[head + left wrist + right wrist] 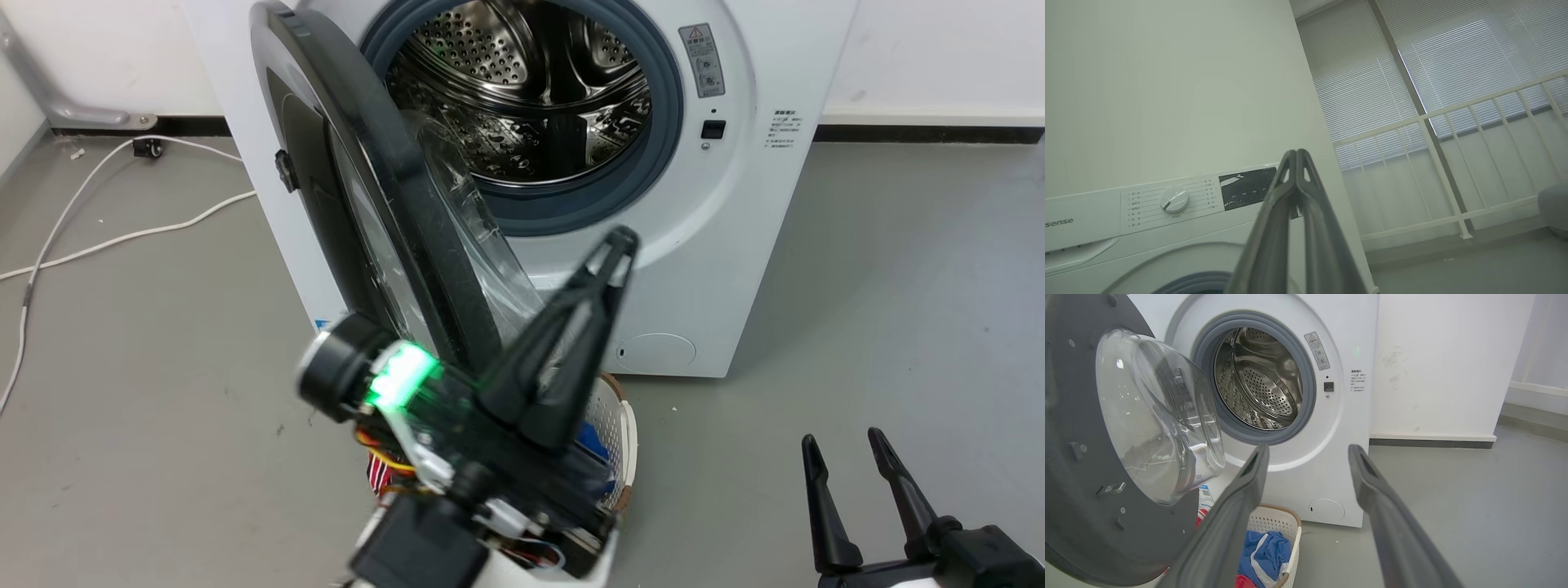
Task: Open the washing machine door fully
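Black and glossy, the washing machine door (pixel 384 204) is standing half-swung off the front of the washing machine (pixel 735 245). The left gripper (pixel 618 241), fingers pinched together empty, is hovering alongside, likely to push it wider. The right gripper (pixel 842 438) is idling splayed.

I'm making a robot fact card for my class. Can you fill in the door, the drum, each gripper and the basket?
door: washing machine door swung open, sticking out from the washing machine, not folded back flat
drum: steel drum, the part in view looks empty
left gripper: left gripper shut, holding nothing, raised beside the door; cannot tell if it touches
right gripper: right gripper open, holding nothing
basket: laundry basket on the floor before the machine, blue clothes inside
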Tool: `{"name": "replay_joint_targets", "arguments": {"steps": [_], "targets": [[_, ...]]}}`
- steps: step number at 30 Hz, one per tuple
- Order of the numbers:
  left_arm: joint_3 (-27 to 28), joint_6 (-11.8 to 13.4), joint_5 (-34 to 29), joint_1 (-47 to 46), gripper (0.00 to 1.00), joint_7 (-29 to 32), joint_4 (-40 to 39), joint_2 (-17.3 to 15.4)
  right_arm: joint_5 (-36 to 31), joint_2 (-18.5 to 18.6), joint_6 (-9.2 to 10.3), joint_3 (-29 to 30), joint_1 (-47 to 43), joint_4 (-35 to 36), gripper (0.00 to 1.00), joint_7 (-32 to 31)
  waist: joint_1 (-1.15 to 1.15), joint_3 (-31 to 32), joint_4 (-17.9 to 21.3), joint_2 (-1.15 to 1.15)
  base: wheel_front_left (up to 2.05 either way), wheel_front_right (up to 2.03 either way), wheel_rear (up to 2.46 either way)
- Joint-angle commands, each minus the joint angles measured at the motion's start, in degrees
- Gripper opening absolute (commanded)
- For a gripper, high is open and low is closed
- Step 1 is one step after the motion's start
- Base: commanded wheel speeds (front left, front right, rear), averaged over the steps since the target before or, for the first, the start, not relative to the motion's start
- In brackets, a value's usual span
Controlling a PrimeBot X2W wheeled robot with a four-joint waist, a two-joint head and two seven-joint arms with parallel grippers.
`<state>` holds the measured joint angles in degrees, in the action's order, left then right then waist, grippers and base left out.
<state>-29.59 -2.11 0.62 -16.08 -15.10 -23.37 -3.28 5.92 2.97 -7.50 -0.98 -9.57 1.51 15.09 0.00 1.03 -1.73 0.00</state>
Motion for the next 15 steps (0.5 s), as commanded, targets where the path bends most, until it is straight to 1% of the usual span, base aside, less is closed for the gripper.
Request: {"name": "replay_joint_targets", "arguments": {"steps": [1, 10, 15], "targets": [[-0.3, -0.2, 0.2, -0.1, 0.0, -0.1, 0.4, 0.0, -0.1, -0.2, 0.02, -0.1, 0.3, 0.0, 1.0, 0.1, 0.0, -0.1, 0.0, 0.0, 0.0, 0.0, 0.0], [-7.8, -0.4, 2.4, 4.6, 0.0, -0.1, 7.2, 0.3, 0.0, -0.2, 0.02, -0.8, 0.3, -0.5, 1.0, 0.1, 0.0, -0.8, 0.2, 0.0, 0.0, 0.0, 0.0], [-8.7, -0.8, 3.1, 7.3, 0.0, -0.1, 10.0, 0.2, -0.2, -0.2, 0.02, -0.8, 0.3, -0.6, 1.0, 0.1, 0.0, -1.1, 0.1, 0.0, 0.0, 0.0, 0.0]]}}
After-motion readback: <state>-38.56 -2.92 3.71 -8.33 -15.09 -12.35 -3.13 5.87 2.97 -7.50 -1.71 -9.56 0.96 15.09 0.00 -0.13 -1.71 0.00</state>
